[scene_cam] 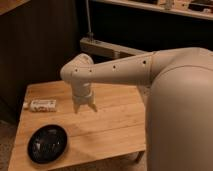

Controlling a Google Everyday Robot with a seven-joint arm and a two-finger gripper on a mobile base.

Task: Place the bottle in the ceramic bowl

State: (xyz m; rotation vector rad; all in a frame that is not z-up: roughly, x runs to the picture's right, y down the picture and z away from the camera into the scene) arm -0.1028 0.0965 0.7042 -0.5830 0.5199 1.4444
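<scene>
Where the view begins, robot body (180,115): a large pale rounded shell fills the 3 to 5 o'clock part of the scene and hides the worktop's right end.
Arm (120,70): a pale tube that reaches from the body toward 9 o'clock above the worktop, then bends down at a rounded wrist joint.
Ceramic bowl (47,144): round, shallow and glossy black, it sits upright near the worktop's front edge at 7 o'clock from the tool, with a faint sheen inside.
Worktop (115,125): a low table of light wooden planks.
Tool (85,108): hangs from the wrist and points straight down over the worktop, left of its middle. Its two fingers are spread apart with nothing between them. The tips are well above the wood.
Bottle (42,105): small and whitish, lying on its side on the worktop near the left edge, at 9 o'clock from the tool. Its white cap points toward 9 o'clock. It is clear of the tool and of the bowl, which lies at 6 o'clock from it.
Beige bar (107,48): runs behind the worktop at 12 o'clock from the tool, with a thin dark pole (88,20) rising from it.
Dark wall (40,45): behind the worktop at 10 o'clock.
Shelf (165,9): farthest back at 1 o'clock, a pale ledge carrying small things too blurred to name.
</scene>
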